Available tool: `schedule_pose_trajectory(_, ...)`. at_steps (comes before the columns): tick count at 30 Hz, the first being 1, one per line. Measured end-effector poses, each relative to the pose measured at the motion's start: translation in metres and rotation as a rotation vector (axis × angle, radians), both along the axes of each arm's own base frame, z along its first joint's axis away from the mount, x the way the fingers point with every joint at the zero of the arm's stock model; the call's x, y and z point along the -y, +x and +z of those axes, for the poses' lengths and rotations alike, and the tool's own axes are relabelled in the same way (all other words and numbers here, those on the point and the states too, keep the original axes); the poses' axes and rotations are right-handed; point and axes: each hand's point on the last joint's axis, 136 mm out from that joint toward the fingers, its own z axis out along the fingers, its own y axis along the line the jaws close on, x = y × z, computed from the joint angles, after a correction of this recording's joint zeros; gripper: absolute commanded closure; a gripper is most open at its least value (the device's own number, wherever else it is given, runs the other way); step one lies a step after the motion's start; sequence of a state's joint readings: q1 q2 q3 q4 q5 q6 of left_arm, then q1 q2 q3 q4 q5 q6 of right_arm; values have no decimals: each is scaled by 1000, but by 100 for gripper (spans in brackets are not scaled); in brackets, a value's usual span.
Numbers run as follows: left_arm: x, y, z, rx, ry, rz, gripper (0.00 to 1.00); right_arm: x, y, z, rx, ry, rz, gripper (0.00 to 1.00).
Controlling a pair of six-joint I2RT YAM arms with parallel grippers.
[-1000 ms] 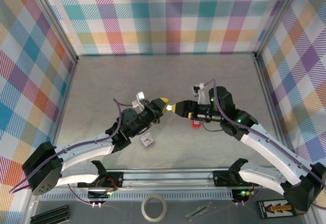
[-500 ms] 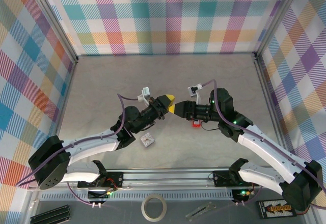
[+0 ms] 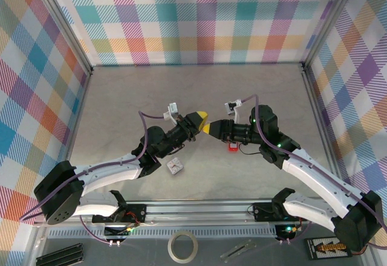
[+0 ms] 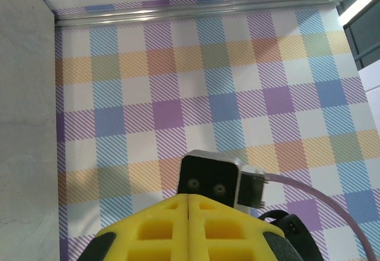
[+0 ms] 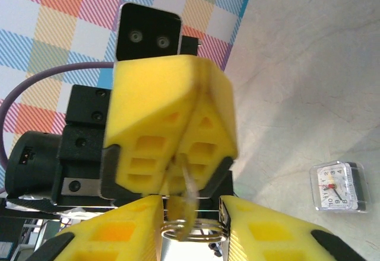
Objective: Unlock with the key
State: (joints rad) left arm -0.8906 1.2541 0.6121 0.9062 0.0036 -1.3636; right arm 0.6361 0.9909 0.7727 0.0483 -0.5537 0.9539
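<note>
Held together above the table (image 3: pixel 151 90) since a second ago, the arms meet tip to tip. The left gripper (image 3: pixel 202 119) is clamped on the key (image 5: pixel 189 191), offering its ring (image 5: pixel 191 230) to the right gripper (image 3: pixel 210 129), whose jaws stand apart either side, evidently for a handover.

Pastel plaid walls (image 3: pixel 199 18) on three sides; grey mottled tabletop (image 3: pixel 193 90); aluminium corner posts (image 3: pixel 66 33); even light

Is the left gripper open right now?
No: the right wrist view shows the left gripper clamped shut on the key, with its ring hanging below.
</note>
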Motion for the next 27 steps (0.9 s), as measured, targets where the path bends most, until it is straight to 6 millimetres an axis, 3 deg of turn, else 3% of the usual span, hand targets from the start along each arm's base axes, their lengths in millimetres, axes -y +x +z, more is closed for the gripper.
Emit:
schedule_pose_trajectory(11,10,-2,-9,-8,9,-20,100,5,5,5,12,22,-20,74)
schedule_pose_trajectory(17,12,-2,-12,-9,9,-25,100,7,4,8,12,30,-24,51)
schedule_pose_trajectory(20,13,-3,-12,-9,11,-26,100,11,3,10,19,36,-31,48)
schedule_pose_trajectory(24,13,-3,-12,-8,12,-27,100,16,2,7,15,37,-44,49)
schedule_pose_trajectory(27,13,-3,-13,-5,17,-27,100,18,4,1,1,32,-51,55)
